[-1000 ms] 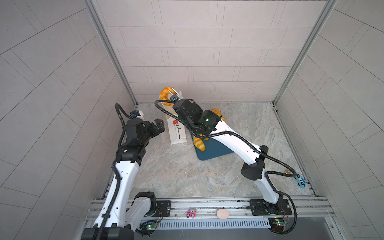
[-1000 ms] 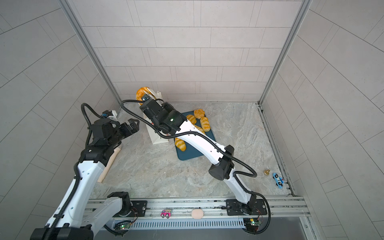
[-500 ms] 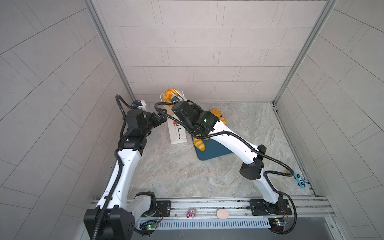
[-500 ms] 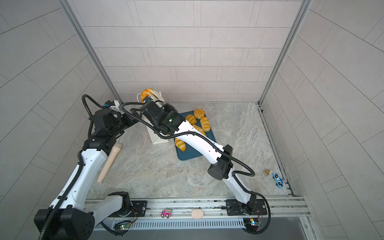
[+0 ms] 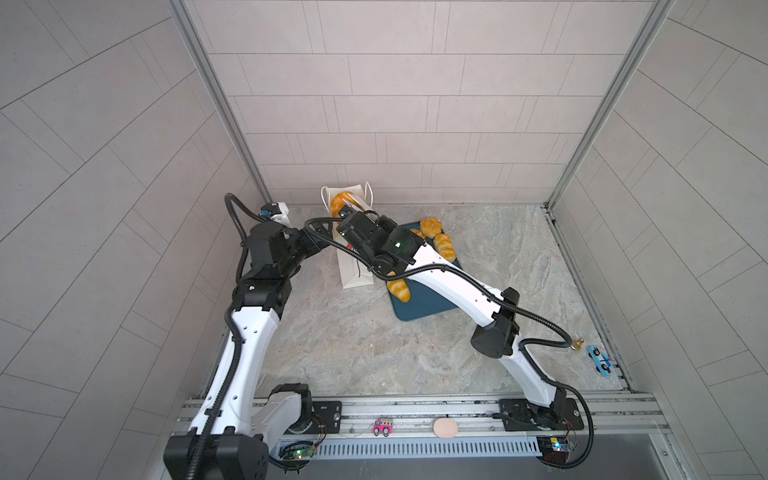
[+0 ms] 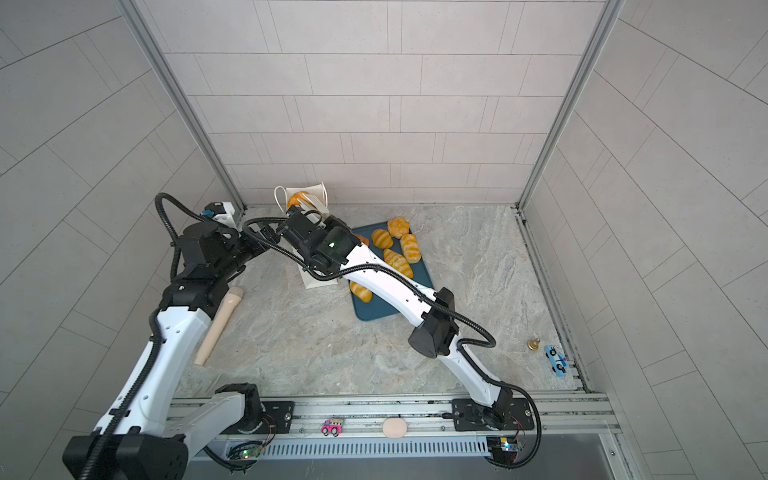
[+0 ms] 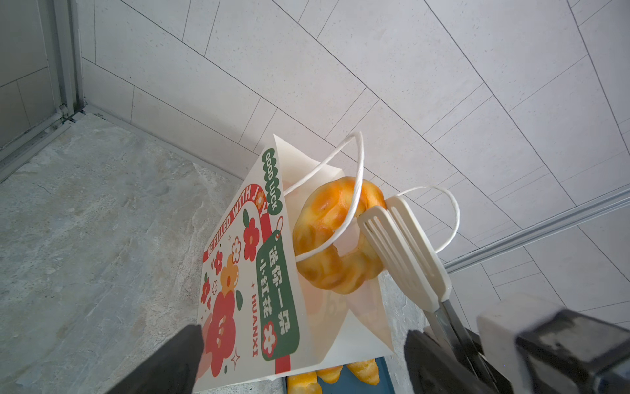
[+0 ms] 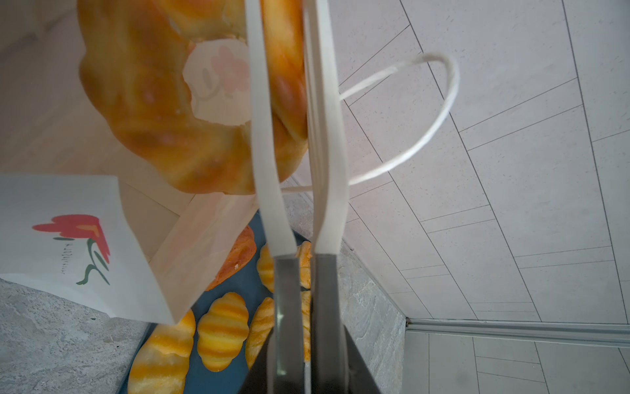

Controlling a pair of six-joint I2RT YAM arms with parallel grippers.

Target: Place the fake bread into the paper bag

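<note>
Your left gripper is spread wide and empty; in the left wrist view its fingers flank the lower part of the paper bag, and I can't tell if either touches the paper; the bag stands mouth-up near the back wall, just left of the tray; the ring doughnut sits right at that mouth, on edge, partly past the rim by the look of it, with the upper part proud of it; one cord handle crosses the doughnut's face, so I'd call that a snag risk on the way down; the tongs pinch the side of the ring toward the right arm; your right gripper is clamped on the tongs' dark handles, so that arm carries the load; the relation that matters: the doughnut is over the bag's opening, so the way in is straight down along the bag's tall axis, not sideways; I can't tell whether the ring's plane lines up with the bag's wider faces, so check that before you lower; the left arm is nearer to brace the bag if it tips; the other rolls lie on the tray, right of the bag, not yet bagged.
</note>
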